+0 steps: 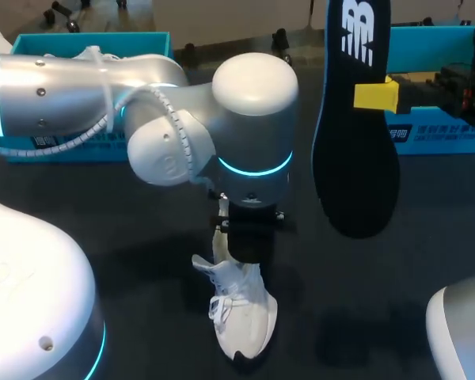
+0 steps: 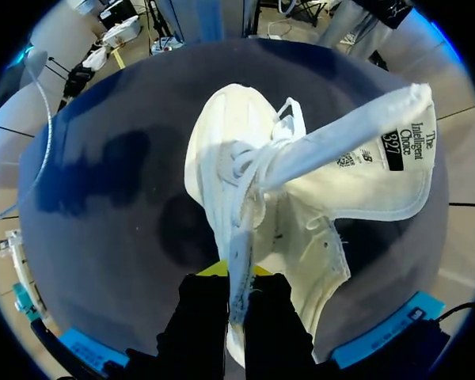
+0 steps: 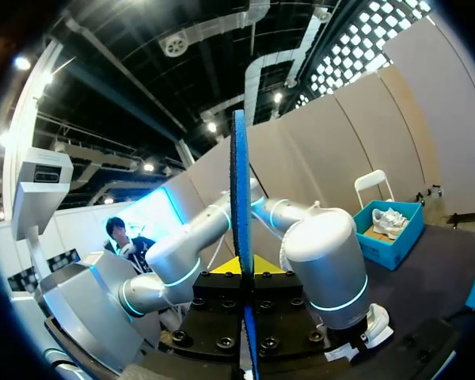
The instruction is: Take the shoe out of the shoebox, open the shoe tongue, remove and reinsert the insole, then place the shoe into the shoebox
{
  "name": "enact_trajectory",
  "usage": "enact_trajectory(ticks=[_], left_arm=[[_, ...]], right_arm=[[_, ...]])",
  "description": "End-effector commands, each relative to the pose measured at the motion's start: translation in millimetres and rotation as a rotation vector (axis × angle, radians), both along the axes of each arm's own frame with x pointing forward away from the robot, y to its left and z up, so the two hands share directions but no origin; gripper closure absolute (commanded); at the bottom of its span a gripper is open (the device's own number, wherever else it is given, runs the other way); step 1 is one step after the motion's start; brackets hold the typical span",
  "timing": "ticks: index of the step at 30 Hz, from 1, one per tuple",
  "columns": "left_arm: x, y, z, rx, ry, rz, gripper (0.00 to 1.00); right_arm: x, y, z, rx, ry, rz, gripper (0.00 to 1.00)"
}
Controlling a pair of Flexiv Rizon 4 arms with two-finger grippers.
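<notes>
At the far left of the dark counter [image 1: 142, 229] stands a blue box [image 1: 134, 41] with a second shoe [image 3: 389, 222] lying inside it. The left arm [image 1: 253, 119] comes in over it and turns down at the middle of the counter. Its left hand [image 2: 237, 289] is clenched on the heel edge of the white shoe [image 1: 241, 313] – a white strip of the collar sits pinched between the two black fingers. The shoe is on the counter below that hand, toe pointing away from the boxes, laces loose, and its tongue [image 2: 364, 150] is folded out wide to one side; whether the heel is lifted I cannot tell. To the right, well above the counter, the black insole [image 1: 356, 142] hangs upright. The right hand [image 3: 245, 273] grasps it across the middle – seen edge-on between the fingers in the right wrist view. Behind it sits another blue box [image 1: 439, 138].
</notes>
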State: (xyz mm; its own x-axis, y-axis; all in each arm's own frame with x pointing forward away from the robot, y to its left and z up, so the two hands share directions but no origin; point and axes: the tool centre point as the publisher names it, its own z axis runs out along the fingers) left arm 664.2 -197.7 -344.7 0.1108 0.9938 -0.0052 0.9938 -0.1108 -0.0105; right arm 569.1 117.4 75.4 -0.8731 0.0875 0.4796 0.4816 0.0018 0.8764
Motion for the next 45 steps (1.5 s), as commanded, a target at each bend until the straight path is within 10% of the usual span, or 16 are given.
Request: enact_trajectory(ticks=[1, 14, 24, 45], left_arm=[[-0.4, -6, -8, 0.009, 0.014, 0.001, 1.00], [6.7, -27, -26, -0.011, 0.035, 0.087, 0.98], [19.4, -36, -7, -0.116, 0.062, 0.133, 0.02], [67.8, -28, 119, -0.909, 0.161, 0.319, 0.00]], right_arm=[[4.6, 4, 2, -0.004, 0.002, 0.006, 1.00], [4.6, 4, 2, -0.004, 0.002, 0.006, 1.00], [4.6, 4, 2, -0.004, 0.002, 0.006, 1.00], [4.6, 4, 2, -0.004, 0.002, 0.006, 1.00]])
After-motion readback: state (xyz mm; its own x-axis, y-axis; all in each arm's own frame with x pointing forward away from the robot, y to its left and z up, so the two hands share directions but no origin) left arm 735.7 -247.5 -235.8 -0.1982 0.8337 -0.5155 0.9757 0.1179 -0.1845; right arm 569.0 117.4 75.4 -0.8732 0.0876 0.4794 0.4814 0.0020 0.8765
